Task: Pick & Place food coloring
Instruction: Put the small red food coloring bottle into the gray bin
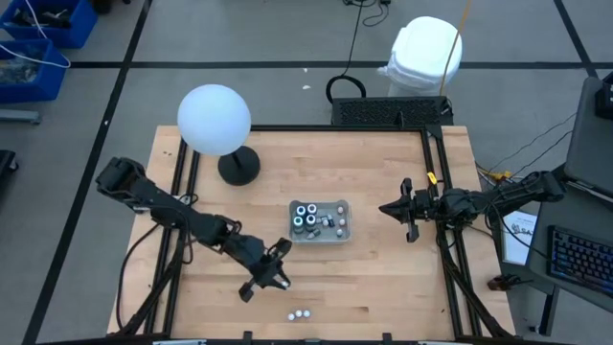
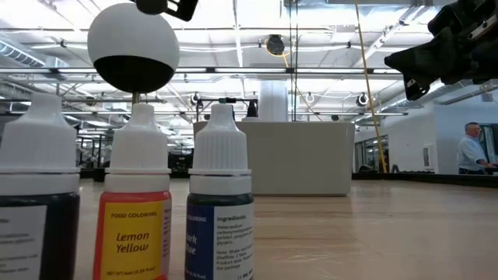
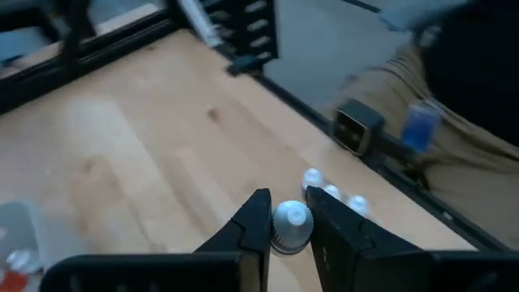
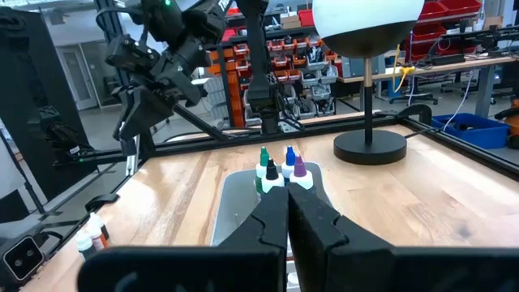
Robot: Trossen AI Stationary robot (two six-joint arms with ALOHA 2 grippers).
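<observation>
Between the clear tray (image 1: 320, 236) and the counter's (image 1: 383, 278) near edge, the left gripper (image 1: 271, 271) sits well above the wood; its wrist view shows a white-capped bottle (image 3: 290, 224) standing right between the two dark fingers (image 3: 253, 223), cap up, long axis upright and crossing the line of the jaws; the jaws are drawn in close on either side of the cap, and I judge them clamped on it or on the point of it, though contact on both sides cannot be confirmed; so the coming move turns on a carry toward the tray, which lies up and to the right of this gripper in the high view; three loose white caps (image 3: 331, 195) lie just beyond the fingertips, nearer the counter's edge than the tray; the left arm is plainly the nearer one; the right gripper (image 1: 410, 213) waits on the tray's far right, well apart, jaws pressed together on nothing; the right wrist view shows coloured-capped bottles (image 4: 279, 167) already upright in the tray, which the high view renders only as dots; the low view alone gives labels, one bottle (image 2: 137, 210) reading Lemon Yellow.
</observation>
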